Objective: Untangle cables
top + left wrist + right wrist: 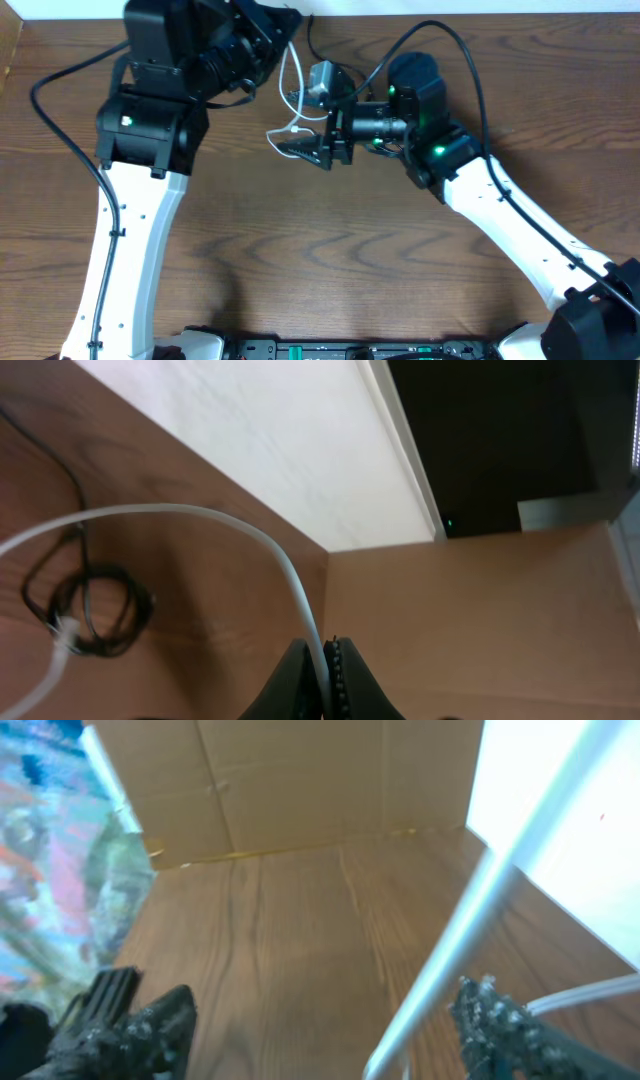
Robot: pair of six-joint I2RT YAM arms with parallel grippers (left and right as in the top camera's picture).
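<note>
Pinched in the left hand [325, 678], whose fingers are clenched on it, the white cable [215, 520] arcs away over the surface [230, 610]. It hangs apart from a small coil of black cable [90, 610] lying flat, and only the left wrist view shows that coil plainly. From the right wrist, the right hand [325, 1030] stands spread wide and released. The white cable slants between its fingers; whether it touches them I cannot tell. Overhead, both hands sit close together near the far edge, with the white cable looped between them.
</note>
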